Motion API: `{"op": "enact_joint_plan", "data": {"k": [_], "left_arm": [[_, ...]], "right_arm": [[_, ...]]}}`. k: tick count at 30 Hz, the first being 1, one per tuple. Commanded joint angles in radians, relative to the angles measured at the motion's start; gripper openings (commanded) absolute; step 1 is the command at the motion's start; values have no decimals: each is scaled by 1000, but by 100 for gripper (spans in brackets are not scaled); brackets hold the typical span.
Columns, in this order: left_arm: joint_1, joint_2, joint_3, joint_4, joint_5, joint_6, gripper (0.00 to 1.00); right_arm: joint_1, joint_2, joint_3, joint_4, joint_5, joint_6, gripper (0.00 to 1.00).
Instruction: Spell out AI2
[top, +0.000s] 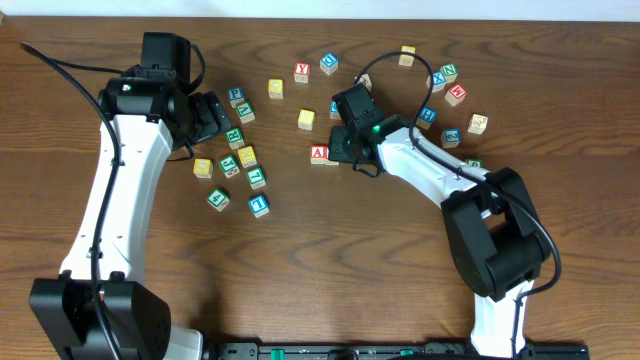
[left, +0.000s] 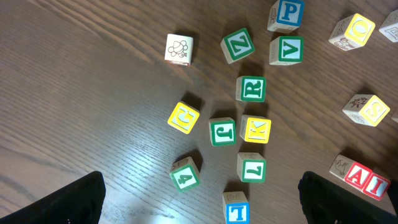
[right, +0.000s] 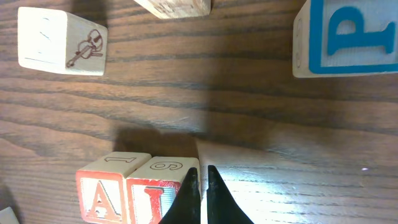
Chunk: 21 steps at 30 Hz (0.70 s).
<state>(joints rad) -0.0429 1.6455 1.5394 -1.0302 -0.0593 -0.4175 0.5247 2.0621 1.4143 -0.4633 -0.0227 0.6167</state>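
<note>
The red "A" cube (top: 319, 153) and the red "I" cube (right: 155, 190) stand touching side by side, A on the left; both show in the right wrist view, the A cube (right: 102, 193) at the bottom left. My right gripper (right: 200, 180) is shut and empty, its tips right against the I cube's right edge. In the left wrist view the pair sits at the far right (left: 367, 180). My left gripper (left: 199, 208) is open and empty above a cluster of green and yellow cubes. I cannot pick out the blue "2" cube.
The blue "1" cube (top: 259, 205) lies in front of the left cluster. The red "Y" cube (top: 301, 72) is at the back. A blue "P" cube (right: 348, 37) lies just beyond my right gripper. Several more cubes are scattered at the back right (top: 450, 90).
</note>
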Motion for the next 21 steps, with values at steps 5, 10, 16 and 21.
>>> {"op": "enact_joint_plan", "data": {"k": [5, 10, 16, 21], "left_arm": [[0, 2, 9, -5, -20, 6, 98], [0, 2, 9, -5, -20, 6, 98], [0, 2, 9, -5, -20, 6, 98], [0, 2, 9, -5, -20, 6, 98]], "right_arm": [[9, -72, 7, -45, -42, -35, 1], [28, -72, 6, -100, -66, -35, 1], [55, -70, -10, -112, -51, -34, 1], [61, -52, -10, -104, -36, -34, 1]]}}
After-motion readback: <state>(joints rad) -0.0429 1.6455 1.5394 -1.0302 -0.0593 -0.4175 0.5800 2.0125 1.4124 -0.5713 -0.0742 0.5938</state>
